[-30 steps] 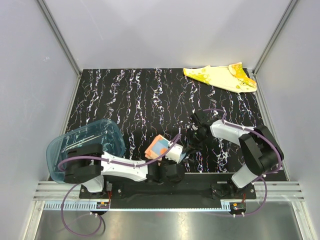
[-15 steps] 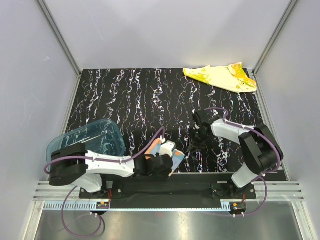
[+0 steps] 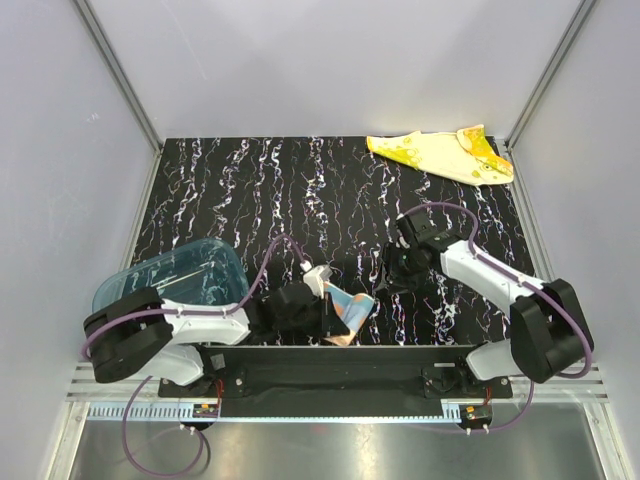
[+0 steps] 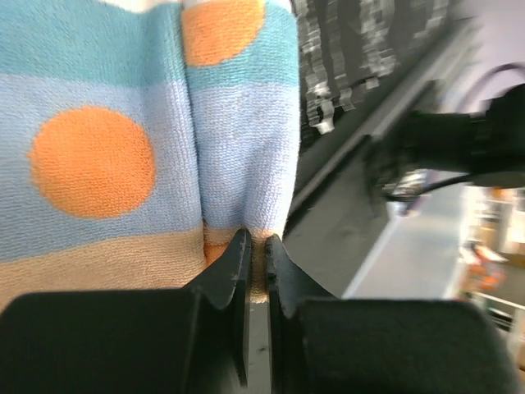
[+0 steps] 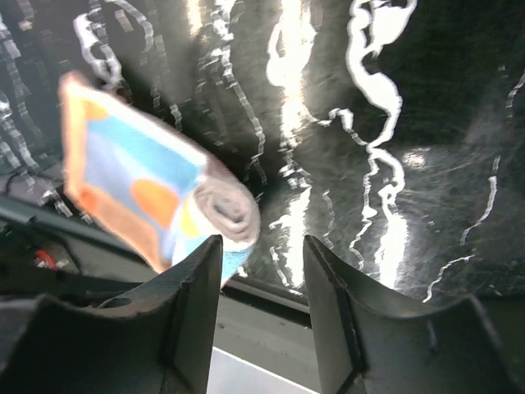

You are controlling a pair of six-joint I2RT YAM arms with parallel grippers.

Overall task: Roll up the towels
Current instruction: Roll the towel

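We are pinching the light blue towel (image 4: 98,164) in our left gripper (image 4: 256,245). Our right gripper (image 5: 262,250) is hovering spread, empty.

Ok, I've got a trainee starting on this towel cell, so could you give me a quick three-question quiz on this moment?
1. True or false: the yellow towel lies in the tray.
2. Which gripper holds the dotted towel? A left, B right, C neither.
3. How do the right gripper's jaws stand?

Key
1. False: it lies on the table, far right corner, apart from the tray.
2. A: the left gripper is shut on it.
3. Open, holding nothing.
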